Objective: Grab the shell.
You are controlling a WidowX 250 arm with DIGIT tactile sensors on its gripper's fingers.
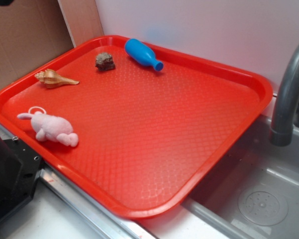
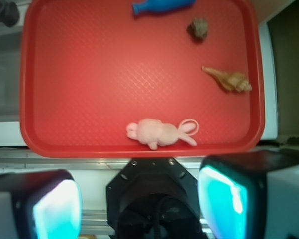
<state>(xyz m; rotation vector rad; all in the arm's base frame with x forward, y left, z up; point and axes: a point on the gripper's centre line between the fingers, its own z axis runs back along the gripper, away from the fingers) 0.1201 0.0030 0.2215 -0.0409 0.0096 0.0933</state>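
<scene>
Nothing of the grab is done yet, judging by how things lie: the shell [image 1: 54, 78] rests untouched at the upper left of the exterior frame, on the red tray [image 1: 239, 79], apart from the dark rock [image 1: 105, 61], the blue bottle [image 1: 143, 54] and the pink plush toy [image 1: 49, 128]. The approach, descent and closing all remain. The gripper [image 2: 139, 199], at the bottom of the wrist view, stands wide apart and empty, apparently well short of the tray. The shell is tan-orange, ridged, with knobby whorls tapering to a long point.
</scene>
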